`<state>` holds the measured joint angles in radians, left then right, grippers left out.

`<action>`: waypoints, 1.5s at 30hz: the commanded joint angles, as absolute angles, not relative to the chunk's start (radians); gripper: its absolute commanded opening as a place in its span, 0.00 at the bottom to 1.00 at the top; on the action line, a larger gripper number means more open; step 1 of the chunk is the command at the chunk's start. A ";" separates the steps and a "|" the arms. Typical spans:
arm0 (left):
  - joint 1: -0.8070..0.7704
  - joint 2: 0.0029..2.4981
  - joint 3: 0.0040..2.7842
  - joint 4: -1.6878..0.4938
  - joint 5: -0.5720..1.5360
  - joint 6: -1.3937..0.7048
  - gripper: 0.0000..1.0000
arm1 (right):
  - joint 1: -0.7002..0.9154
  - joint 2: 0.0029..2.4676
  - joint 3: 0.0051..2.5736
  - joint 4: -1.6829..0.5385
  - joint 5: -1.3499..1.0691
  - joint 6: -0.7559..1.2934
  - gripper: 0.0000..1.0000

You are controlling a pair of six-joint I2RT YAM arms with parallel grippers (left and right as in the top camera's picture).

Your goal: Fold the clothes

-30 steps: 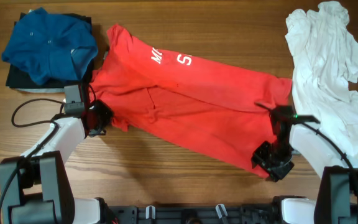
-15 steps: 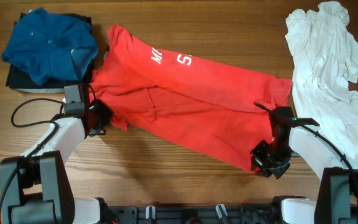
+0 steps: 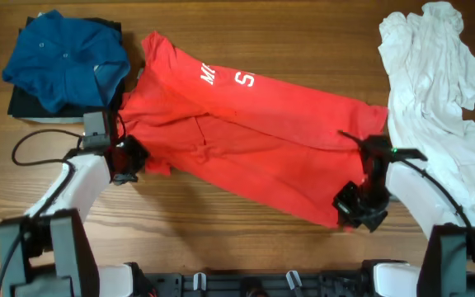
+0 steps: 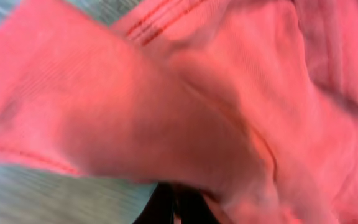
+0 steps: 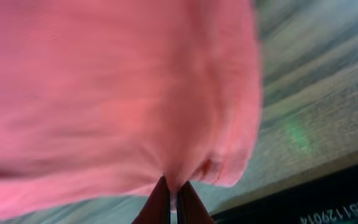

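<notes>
A red shirt (image 3: pixel 246 132) with white lettering lies spread slantwise across the wooden table. My left gripper (image 3: pixel 128 162) is shut on the shirt's left sleeve edge; the left wrist view is filled with red cloth (image 4: pixel 185 106) over the dark fingers (image 4: pixel 174 208). My right gripper (image 3: pixel 355 210) is shut on the shirt's lower right corner; the right wrist view shows red cloth (image 5: pixel 117 93) pinched between the closed fingers (image 5: pixel 173 202).
A blue shirt (image 3: pixel 66 58) lies on a dark folded garment (image 3: pixel 25 106) at the back left. A crumpled white shirt (image 3: pixel 444 91) lies along the right side. The table's front edge with a dark rail (image 3: pixel 254 285) is close below both arms.
My right gripper has moved a little up and inward with the shirt's lower corner, and my left gripper has shifted slightly with the sleeve. The other clothes have not moved.
</notes>
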<state>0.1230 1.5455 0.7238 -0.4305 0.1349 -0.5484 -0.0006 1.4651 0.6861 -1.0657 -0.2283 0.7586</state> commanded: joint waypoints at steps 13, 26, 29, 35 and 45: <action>0.134 1.100 0.891 -0.677 0.102 -0.344 0.04 | -0.121 1.121 1.150 -1.377 -0.169 0.555 0.04; 0.133 0.978 1.022 -0.860 0.096 -0.344 0.04 | -0.175 1.103 1.240 -1.546 -0.165 0.443 0.04; 0.133 1.003 1.022 -0.860 0.100 -0.345 0.04 | -0.175 1.105 1.232 -1.538 -0.181 0.442 0.04; 0.132 1.103 1.022 -0.841 0.135 -0.348 0.04 | -0.112 1.109 1.139 -1.524 -0.212 0.470 0.19; 0.101 1.222 1.022 -0.789 0.146 -0.348 0.04 | 0.113 1.109 0.851 -1.306 -0.226 0.721 0.48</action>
